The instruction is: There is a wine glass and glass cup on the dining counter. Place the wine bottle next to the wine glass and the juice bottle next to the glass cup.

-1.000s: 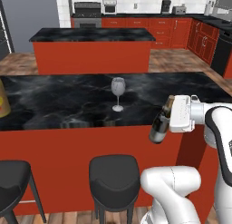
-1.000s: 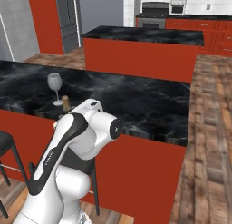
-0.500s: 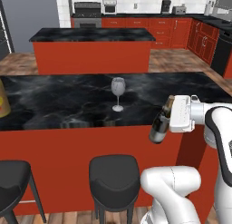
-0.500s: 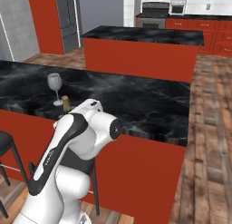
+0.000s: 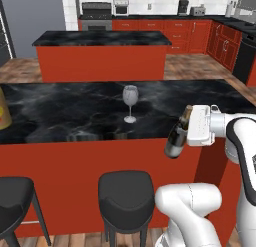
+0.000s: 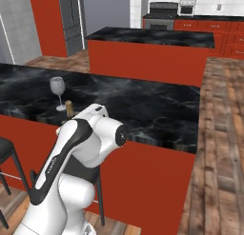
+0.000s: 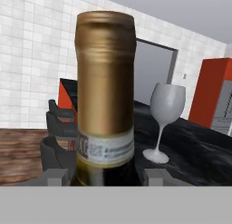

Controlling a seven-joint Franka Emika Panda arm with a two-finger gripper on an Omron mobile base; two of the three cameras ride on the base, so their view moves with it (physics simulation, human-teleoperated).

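My gripper (image 5: 189, 125) is shut on the neck of the wine bottle (image 5: 176, 138), a dark bottle that hangs tilted just in front of the near edge of the dining counter (image 5: 60, 106). In the hand view its gold-foiled neck (image 7: 105, 96) stands between the finger tips (image 7: 56, 177). The wine glass (image 5: 130, 103) stands upright on the counter, left of and beyond the bottle; it is also the wine glass (image 7: 165, 119) right of the neck. The juice bottle (image 5: 4, 111) is at the far left edge. I cannot make out the glass cup.
Two black stools (image 5: 125, 191) (image 5: 12, 193) stand below the counter's near side. A shorter red island (image 5: 100, 56) lies beyond it, with red cabinets and appliances along the back wall. Wood floor (image 6: 219, 134) runs past the counter's right end.
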